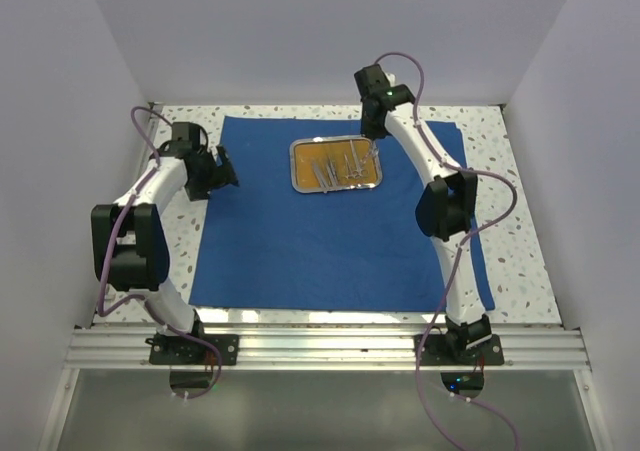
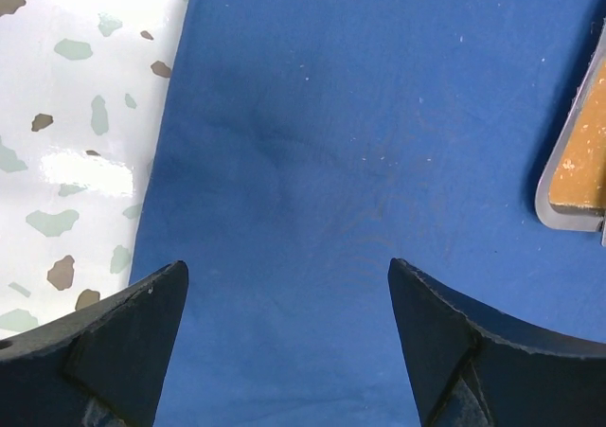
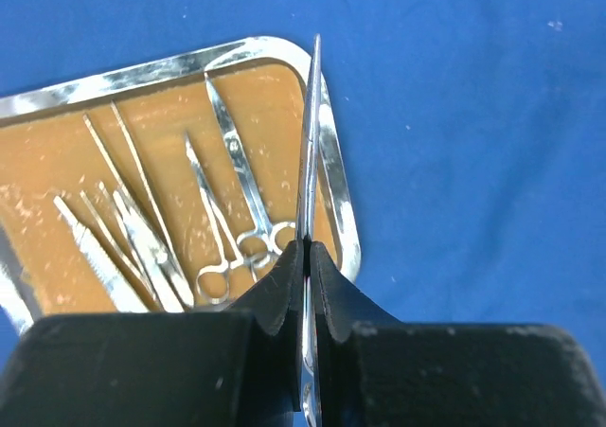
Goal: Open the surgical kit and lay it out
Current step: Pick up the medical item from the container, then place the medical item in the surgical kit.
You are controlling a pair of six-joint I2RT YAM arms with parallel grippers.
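While the royal-blue cloth wrap point(image 1: 330, 241) is lying opened flat across the middle of the speckled table point(image 1: 520, 221), the steel tray point(image 1: 293, 166) is sitting on it near the middle of the far edge. The right gripper point(image 3: 308, 257) is hovering at the tray's right end, its fingers pinching one thin silver instrument point(image 3: 310, 143). This is showing edge-on, so its type cannot be told. Two ring-handled instruments point(image 3: 237, 181) and some tweezers point(image 3: 142, 247) are lying on the tray's orange-brown floor. The left gripper point(image 2: 287, 275) is hanging over the cloth's left margin, toward the far-left corner. Its fingers are standing wide apart, gripping nothing, and the tray is lying well to its right.
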